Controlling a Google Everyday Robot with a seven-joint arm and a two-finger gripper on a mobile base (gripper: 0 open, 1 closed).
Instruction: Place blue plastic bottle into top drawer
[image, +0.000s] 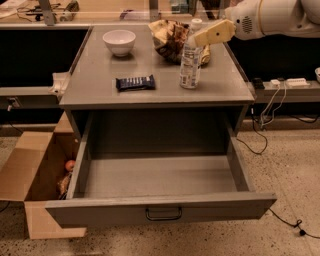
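Observation:
The blue plastic bottle (190, 64), clear with a white cap and a pale label, stands upright on the right part of the grey cabinet top (100, 85). My gripper (201, 38), tan on a white arm, comes in from the upper right and sits at the bottle's neck, just below the cap. The bottle rests on the cabinet top. The top drawer (160, 206) is pulled wide open below the cabinet top, with nothing in it, and its dark bar handle (163, 215) is at the centre of the front.
A white bowl (119, 41), a dark blue snack bar (135, 82) and a crumpled snack bag (169, 35) lie on the cabinet top. An open cardboard box (30, 175) holding an orange fruit (70, 165) stands at the drawer's left. Cables (265, 120) trail on the floor at right.

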